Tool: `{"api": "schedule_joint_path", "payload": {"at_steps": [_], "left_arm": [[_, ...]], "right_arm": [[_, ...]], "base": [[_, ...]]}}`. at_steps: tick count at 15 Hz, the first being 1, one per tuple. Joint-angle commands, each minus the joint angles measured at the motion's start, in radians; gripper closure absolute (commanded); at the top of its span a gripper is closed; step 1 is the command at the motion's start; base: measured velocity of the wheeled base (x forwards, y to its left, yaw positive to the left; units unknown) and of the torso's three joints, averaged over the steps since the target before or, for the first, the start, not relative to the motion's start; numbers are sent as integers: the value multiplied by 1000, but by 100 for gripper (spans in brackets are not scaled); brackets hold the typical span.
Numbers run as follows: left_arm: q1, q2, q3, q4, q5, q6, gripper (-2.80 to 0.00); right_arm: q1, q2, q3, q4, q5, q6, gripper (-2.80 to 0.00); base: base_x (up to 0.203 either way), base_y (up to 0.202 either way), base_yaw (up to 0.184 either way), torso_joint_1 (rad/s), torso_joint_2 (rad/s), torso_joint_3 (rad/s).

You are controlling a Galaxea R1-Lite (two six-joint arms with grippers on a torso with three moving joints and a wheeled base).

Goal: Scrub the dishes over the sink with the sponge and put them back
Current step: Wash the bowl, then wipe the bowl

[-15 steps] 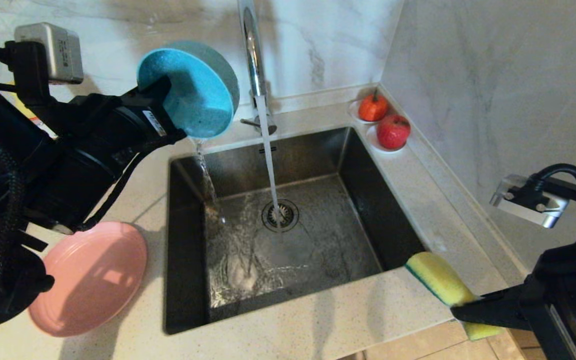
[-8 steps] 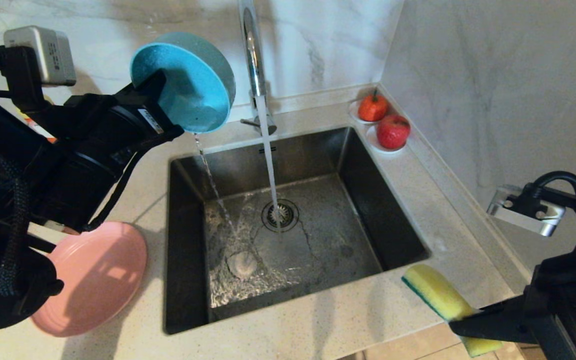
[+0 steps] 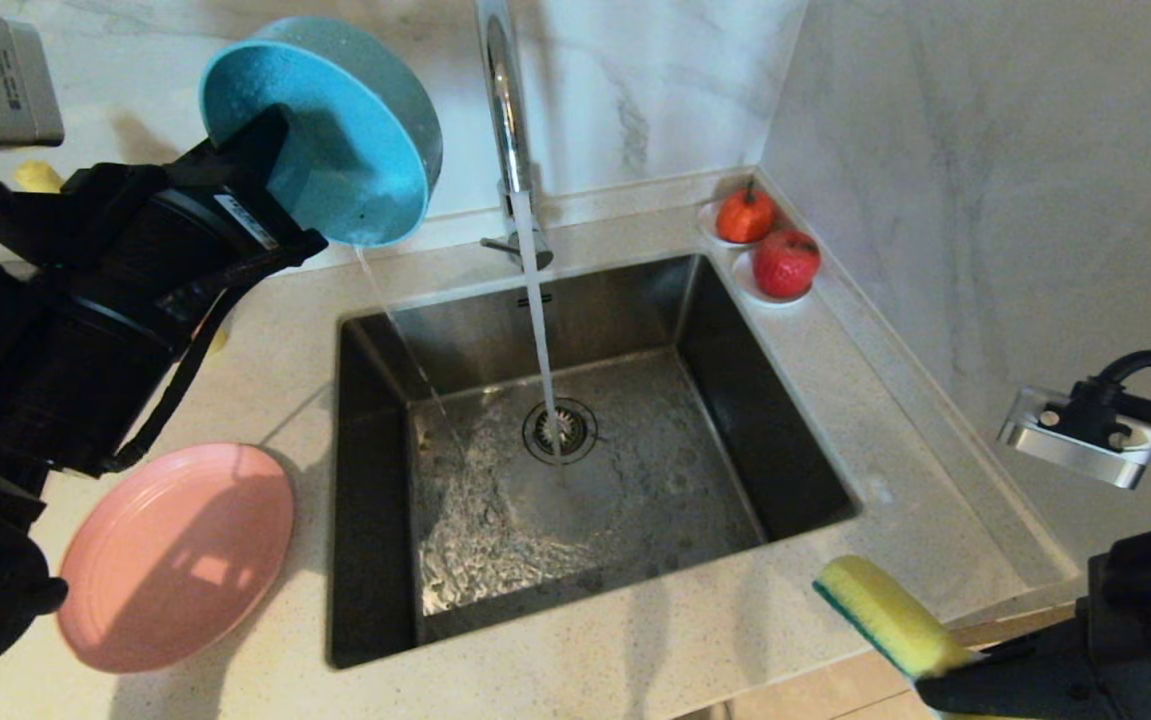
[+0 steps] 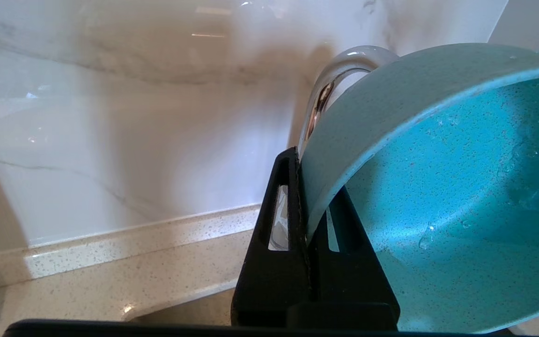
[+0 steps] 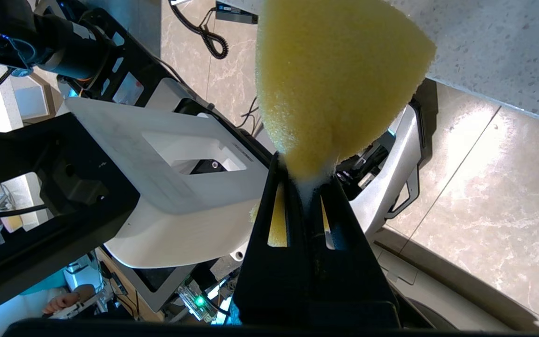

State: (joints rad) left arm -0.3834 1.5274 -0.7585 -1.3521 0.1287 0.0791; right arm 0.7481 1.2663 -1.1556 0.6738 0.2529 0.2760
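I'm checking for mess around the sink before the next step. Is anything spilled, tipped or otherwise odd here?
The teal bowl, clamped on its rim by the left gripper, is tipped on edge past the sink's back-left corner, trailing a thin stream of water toward the basin. The faucet is running. The right gripper squeezes the sponge.

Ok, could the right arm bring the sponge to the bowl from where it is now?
Probably yes. The right gripper holds the sponge at the counter's near right corner, and only the open sink and the water stream lie between it and the bowl, held tilted by the left gripper.
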Motion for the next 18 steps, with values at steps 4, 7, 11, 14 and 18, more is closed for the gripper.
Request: {"api": "schedule_joint_path", "payload": {"at_steps": [4,7,11,14,18], "left_arm": [[-2,-42,73,98,2,10,0],[-3,-145,75,313,-10,17,0],[-78,-365,47,898,-57,14,0],[-155,-356,38,985,-73,17,0],[-210,-249,38,976,-73,9,0]], "right_arm": [[2,-10,-21,-14,0,-9,0],[12,-1,-62,-15,16,-9,0],[124,-7,-75,-28,41,-18,0],[174,-19,-103,-16,40,-20,0],[194,-25,-139,-13,40,-17,0]], "base": [[0,0,0,0,0,0],[0,0,0,0,0,0],[0,0,0,0,0,0],[0,0,0,0,0,0],[0,0,0,0,0,0]]}}
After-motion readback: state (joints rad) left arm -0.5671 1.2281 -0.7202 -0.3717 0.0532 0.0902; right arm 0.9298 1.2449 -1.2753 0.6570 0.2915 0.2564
